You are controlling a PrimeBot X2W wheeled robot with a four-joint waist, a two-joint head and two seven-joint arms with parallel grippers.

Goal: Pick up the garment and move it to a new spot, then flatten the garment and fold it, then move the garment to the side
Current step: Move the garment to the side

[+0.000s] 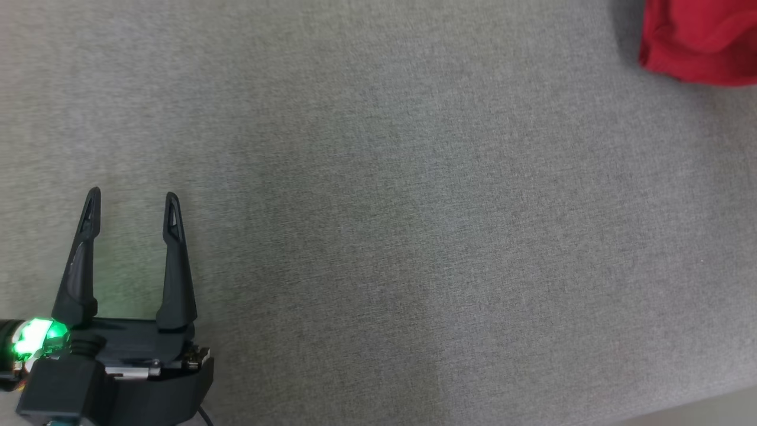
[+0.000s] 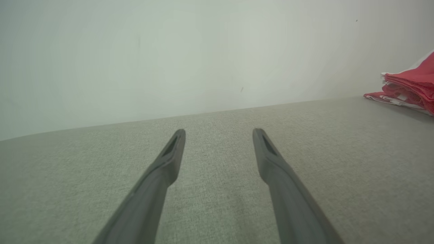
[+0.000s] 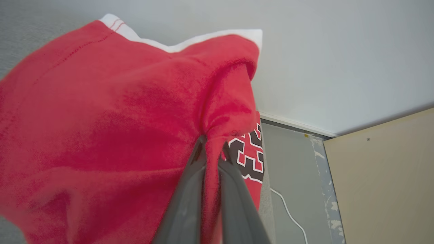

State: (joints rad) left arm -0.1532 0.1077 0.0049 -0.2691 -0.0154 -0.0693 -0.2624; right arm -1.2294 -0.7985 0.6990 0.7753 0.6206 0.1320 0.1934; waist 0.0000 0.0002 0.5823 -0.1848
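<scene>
Well, my right gripper is clamped tight on a bunched pinch of the red garment, a jersey-like top with white trim. My left gripper hovers with its jaws wide apart and nothing between them, low over the grey fabric tabletop. In the head view the garment sits at the far right corner, well apart from my left gripper. From my left wrist it looks stacked in layers, so I judge this is the move to the side.

To do it well, I should carry it low and level so the layers do not spill open. I should lower it flat onto the cloth before loosening my pinch, and not drag it by one fold.

Beside my right fingers I see blocky black characters outlined in white, but too little shows to read them. I can make out no brand.
</scene>
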